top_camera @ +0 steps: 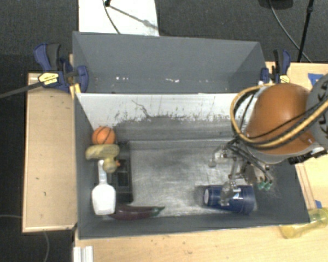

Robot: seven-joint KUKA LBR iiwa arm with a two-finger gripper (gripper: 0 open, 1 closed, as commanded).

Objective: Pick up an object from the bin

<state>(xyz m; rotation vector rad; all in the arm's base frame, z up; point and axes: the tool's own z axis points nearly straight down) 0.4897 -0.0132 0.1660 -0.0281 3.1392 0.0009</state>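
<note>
A dark blue can lies on its side near the front right of the bin floor. My gripper hangs from under the orange dome on the right, and its metal fingers come down onto the top of the can. How far apart the fingertips stand is hidden against the can.
Along the left wall lie a small orange ball, a tan stubby thing, a black block and a white scoop. A dark purple eggplant rests at the front left. The arm covers the bin's right side.
</note>
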